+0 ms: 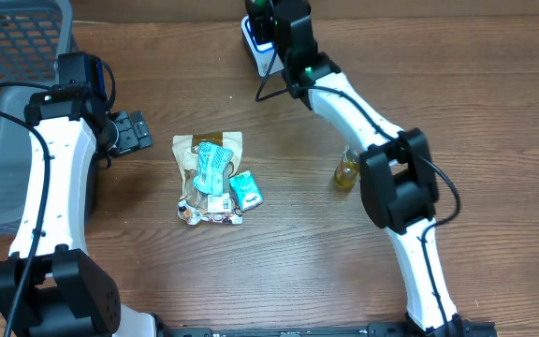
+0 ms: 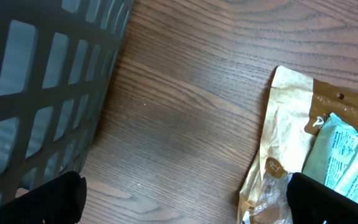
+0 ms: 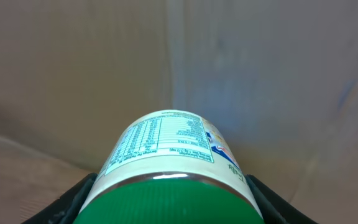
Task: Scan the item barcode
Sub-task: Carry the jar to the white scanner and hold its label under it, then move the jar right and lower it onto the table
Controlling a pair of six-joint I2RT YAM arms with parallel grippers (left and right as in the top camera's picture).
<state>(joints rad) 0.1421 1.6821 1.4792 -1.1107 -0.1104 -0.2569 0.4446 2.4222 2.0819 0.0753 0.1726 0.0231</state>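
My right gripper (image 1: 268, 21) is at the far edge of the table, shut on a green-lidded jar (image 3: 173, 168) with a white printed label. Its fingers (image 3: 73, 202) press both sides of the jar just below the lid. The label's nutrition table faces up and no barcode shows. A white scanner (image 1: 254, 45) stands right beside this gripper at the back. My left gripper (image 1: 138, 131) hovers open and holds nothing, left of a tan snack bag (image 2: 291, 124). In the left wrist view its fingertips (image 2: 48, 199) are spread wide from the basket to the bag.
A grey plastic basket (image 1: 7, 94) fills the far left corner, close to my left arm. Teal packets (image 1: 211, 167) lie on the tan bag (image 1: 209, 178) at the table's middle. A small amber bottle (image 1: 346, 171) stands beside my right arm.
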